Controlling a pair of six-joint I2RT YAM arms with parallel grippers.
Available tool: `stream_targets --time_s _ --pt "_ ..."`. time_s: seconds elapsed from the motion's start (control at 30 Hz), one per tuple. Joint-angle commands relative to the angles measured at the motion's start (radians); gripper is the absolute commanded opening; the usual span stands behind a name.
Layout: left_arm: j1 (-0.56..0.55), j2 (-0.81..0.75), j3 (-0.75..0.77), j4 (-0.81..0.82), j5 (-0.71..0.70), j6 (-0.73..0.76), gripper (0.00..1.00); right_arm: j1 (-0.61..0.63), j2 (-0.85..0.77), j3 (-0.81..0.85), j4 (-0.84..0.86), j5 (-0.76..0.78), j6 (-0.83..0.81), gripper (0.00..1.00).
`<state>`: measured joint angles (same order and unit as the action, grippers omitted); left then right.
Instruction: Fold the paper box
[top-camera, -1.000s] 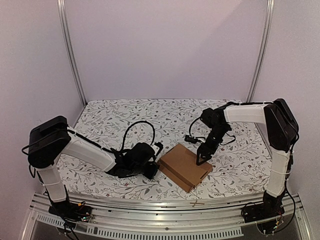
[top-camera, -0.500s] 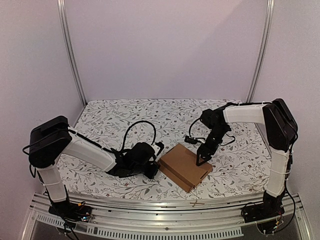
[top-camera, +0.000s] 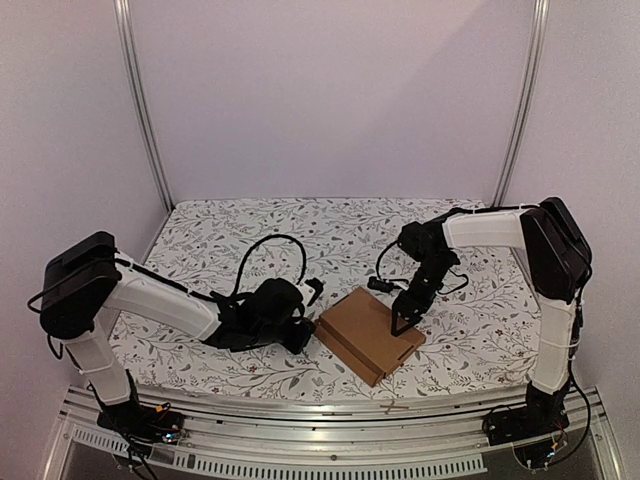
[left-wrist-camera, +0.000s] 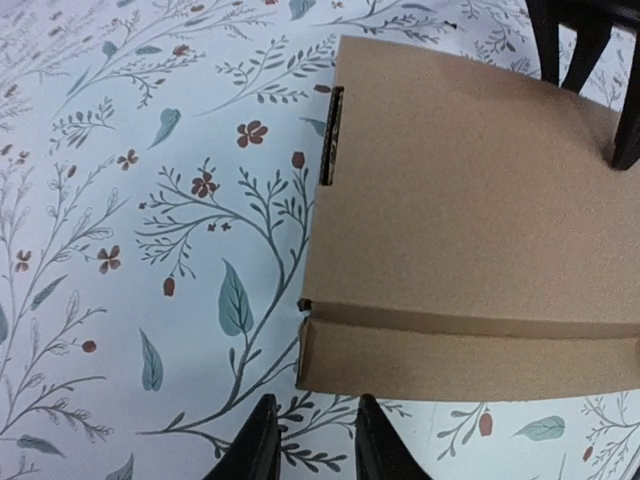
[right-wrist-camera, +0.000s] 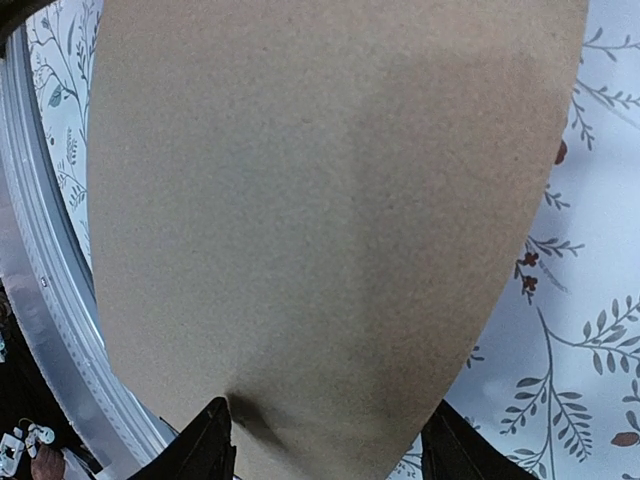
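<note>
Left pincer (left-wrist-camera: 315, 415): its fingers are now slightly parted with nothing between them, where a second ago they were closed. The tips sit just off the box's left edge.
Meaning: likely a release after a press on that side. The fold looks nearly done.
Box (top-camera: 368, 330): flat, top down, unmoved, right of centre on the table (top-camera: 250, 235).
Right pincer (top-camera: 400, 325): spread wide and gripping nothing, tips still on the box top.
Edges: the box's near corner lies close to the metal rail (top-camera: 330, 420).
Room: open cloth lies to the far side and to the left.
</note>
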<state>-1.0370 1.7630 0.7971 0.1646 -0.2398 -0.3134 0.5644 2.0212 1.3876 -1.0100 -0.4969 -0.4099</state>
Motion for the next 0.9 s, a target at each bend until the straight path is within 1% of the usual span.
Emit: stream_targets --time_s 0.0,0.1,0.13,0.2,0.27,0.37,0.43,0.73,0.87 --pt "0.029 -0.055 -0.025 -0.022 -0.012 0.025 0.3 0.006 -0.028 0.023 -0.012 -0.014 0.004 0.62" --pt "0.054 -0.023 -0.023 0.011 0.016 0.059 0.38 0.007 -0.025 0.025 -0.012 -0.015 0.003 0.63" --pt "0.061 -0.009 -0.017 0.021 0.029 0.071 0.44 0.006 -0.024 0.024 -0.012 -0.015 0.003 0.63" --pt "0.073 0.022 0.005 0.019 0.055 0.088 0.46 0.006 -0.023 0.022 -0.015 -0.015 0.001 0.62" --pt "0.081 0.046 0.021 0.02 0.073 0.099 0.41 0.006 -0.022 0.021 -0.015 -0.015 0.0 0.62" --pt "0.095 0.061 0.019 0.051 0.115 0.102 0.29 0.006 -0.024 0.021 -0.016 -0.015 -0.001 0.62" --pt "0.097 0.064 0.008 0.076 0.129 0.103 0.25 0.007 -0.023 0.021 -0.016 -0.015 -0.003 0.63" --pt "0.097 0.06 -0.003 0.108 0.152 0.116 0.22 0.006 -0.009 0.022 -0.015 -0.015 -0.002 0.62" --pt "0.098 0.09 0.025 0.089 0.145 0.114 0.16 0.006 -0.006 0.024 -0.018 -0.016 -0.001 0.62"
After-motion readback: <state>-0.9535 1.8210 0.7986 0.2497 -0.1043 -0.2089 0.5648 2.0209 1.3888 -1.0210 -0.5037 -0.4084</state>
